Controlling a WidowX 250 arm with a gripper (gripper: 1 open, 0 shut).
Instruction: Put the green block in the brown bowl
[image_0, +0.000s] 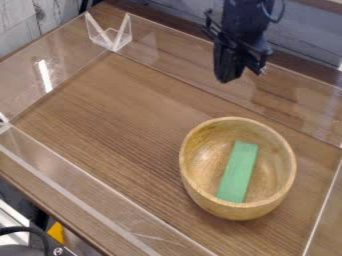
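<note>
Hanging above the far side of the wooden table (120, 120), my gripper (233, 72) points straight down with its dark fingers drawn together, closed on nothing. It sits up and back from the brown bowl (201, 192), well apart from it and clear of its rim. The green block (241, 170) lies flat inside that bowl, resting on the inner floor and leaning a little up the far wall, its long side running from the near-left of the bowl toward the far-right. The bowl stands upright toward the near right part of the table, its thick rim and pale grain plain to see. A low clear wall (54, 70) runs around the table's edge, and a small clear stand (110, 32) sits at the far left corner, well apart from both the bowl and my gripper.
</note>
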